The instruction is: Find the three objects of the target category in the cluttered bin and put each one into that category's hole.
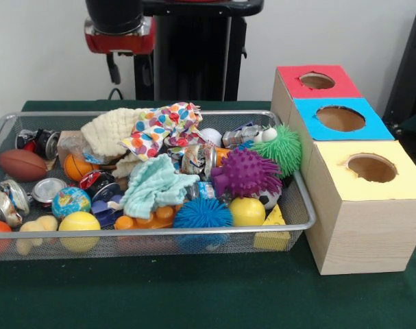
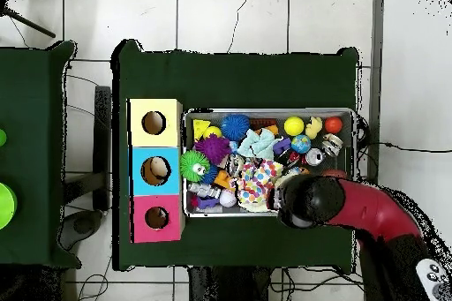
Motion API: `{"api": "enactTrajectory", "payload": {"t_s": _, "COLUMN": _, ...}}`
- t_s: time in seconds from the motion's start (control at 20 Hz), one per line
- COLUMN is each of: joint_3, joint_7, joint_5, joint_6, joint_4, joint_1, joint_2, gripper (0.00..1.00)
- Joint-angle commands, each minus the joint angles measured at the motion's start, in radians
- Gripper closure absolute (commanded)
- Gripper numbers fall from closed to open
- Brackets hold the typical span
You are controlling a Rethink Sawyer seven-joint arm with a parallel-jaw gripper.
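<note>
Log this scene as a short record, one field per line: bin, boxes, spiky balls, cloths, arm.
bin: wire mesh bin on a green table, heaped with clutter
boxes: red box, blue box and yellow box in a row beside the bin, each with a round hole on top
spiky balls: purple, green, blue
cloths: polka-dot cloth, teal cloth, cream cloth
arm: arm above one end of the bin; gripper raised, fingers visible
</note>
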Motion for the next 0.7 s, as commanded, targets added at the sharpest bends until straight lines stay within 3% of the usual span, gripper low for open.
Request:
{"api": "enactTrajectory", "payload": {"t_s": 0.05, "joint_3": 0.087, "joint_7": -0.149, "joint_5": -0.078, "joint_6": 0.059, "joint_4": -0.229, "joint_1": -0.006, "joint_2": 0.077, "gripper": 0.0}}
{"api": "enactTrajectory", "payload": {"t_s": 0.7, "joint_3": 0.053, "joint_7": -0.006, "joint_5": -0.079, "joint_6": 0.022, "joint_4": -0.432, "joint_1": 0.091, "joint_2": 0.224, "gripper": 0.0}}
